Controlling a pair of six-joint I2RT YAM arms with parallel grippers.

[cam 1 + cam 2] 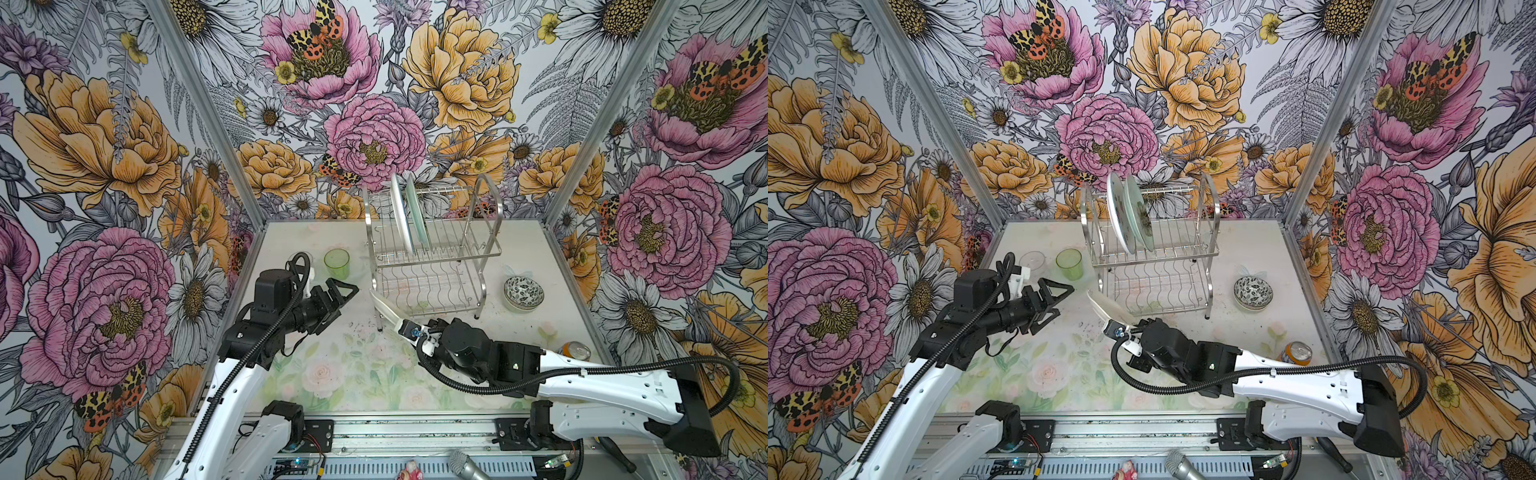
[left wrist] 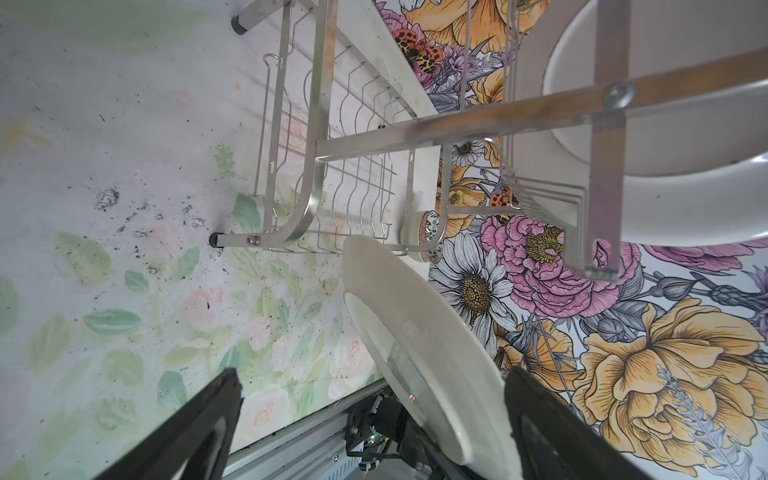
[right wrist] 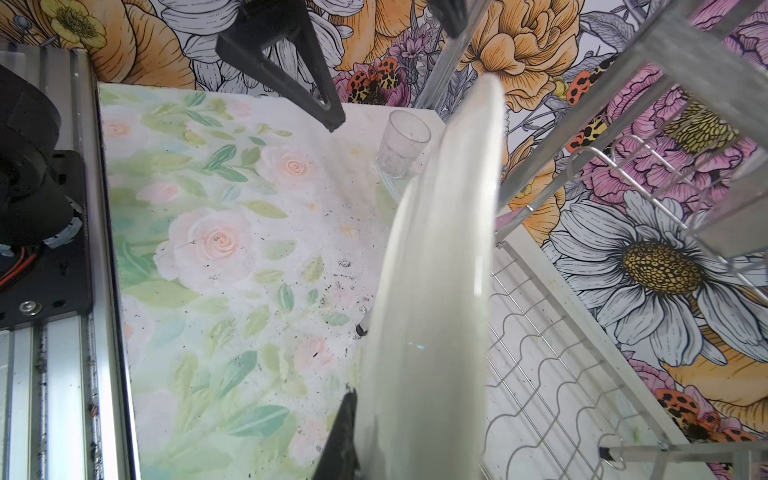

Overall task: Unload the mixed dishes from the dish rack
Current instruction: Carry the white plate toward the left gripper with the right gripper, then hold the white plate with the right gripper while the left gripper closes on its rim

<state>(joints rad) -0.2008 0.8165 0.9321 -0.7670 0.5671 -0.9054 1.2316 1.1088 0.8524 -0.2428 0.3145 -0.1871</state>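
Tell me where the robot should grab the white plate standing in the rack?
I'd pinch the white plate by its top rim, coming straight down from above. It stands on edge in the upper slots of the dish rack, the aqua plate close beside it, so its top edge looks freest.

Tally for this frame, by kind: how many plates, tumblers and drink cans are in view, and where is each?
Plates: 3 (white plate and aqua plate upright in the dish rack; cream plate in the right claw)
Tumblers: 2 (green tumbler, clear tumbler, both on the table)
Drink cans: 1 (drink can, on the table)
Total: 6
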